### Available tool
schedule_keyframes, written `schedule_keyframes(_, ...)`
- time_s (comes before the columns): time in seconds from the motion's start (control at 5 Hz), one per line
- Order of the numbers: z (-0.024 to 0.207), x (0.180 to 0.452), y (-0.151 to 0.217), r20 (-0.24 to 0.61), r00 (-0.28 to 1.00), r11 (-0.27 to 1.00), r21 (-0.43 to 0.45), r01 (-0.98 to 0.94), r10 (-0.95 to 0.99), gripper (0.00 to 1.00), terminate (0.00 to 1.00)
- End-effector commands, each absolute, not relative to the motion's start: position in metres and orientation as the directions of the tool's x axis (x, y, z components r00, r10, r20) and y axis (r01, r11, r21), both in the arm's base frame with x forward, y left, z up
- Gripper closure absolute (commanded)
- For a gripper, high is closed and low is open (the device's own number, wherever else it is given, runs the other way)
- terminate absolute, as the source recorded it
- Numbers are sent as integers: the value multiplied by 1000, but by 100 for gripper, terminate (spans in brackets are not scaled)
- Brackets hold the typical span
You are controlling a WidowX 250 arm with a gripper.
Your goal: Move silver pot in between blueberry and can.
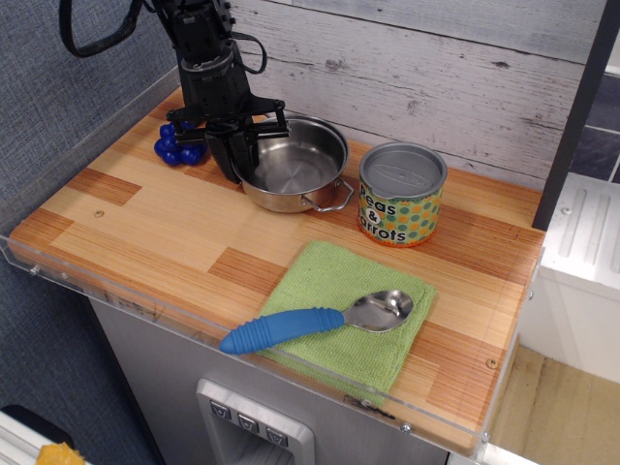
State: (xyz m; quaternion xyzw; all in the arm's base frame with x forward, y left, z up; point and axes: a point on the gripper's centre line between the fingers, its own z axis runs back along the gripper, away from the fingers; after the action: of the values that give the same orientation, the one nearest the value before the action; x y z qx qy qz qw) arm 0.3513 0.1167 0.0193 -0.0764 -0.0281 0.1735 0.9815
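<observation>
The silver pot (pixel 295 167) sits on the wooden counter between the blueberry (pixel 176 145) on its left and the can (pixel 400 193) on its right. One wire loop handle sticks out at the pot's front right. My black gripper (pixel 238 160) reaches down at the pot's left rim and appears shut on it, with one finger inside and one outside. The arm hides part of the blueberry cluster. The can stands upright with its grey ridged lid and dotted "Peas & Carrots" label, a small gap from the pot.
A green cloth (pixel 351 312) lies at the front with a blue-handled spoon (pixel 315 322) on it. A whitewashed plank wall (pixel 436 68) runs along the back. A clear plastic lip (pixel 116 291) edges the counter's front and left.
</observation>
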Motion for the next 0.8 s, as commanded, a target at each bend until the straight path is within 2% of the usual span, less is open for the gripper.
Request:
schedule_keyframes(0.0, 36, 359, 117, 60, 963, 957, -139, -254, 264, 0, 0)
schedule_keyframes(0.4, 55, 353, 120, 80, 962, 958, -142, -249, 262, 0, 0)
schedule_keyframes(0.6, 75, 347, 118, 137, 969, 974, -122, -189, 205, 0, 0)
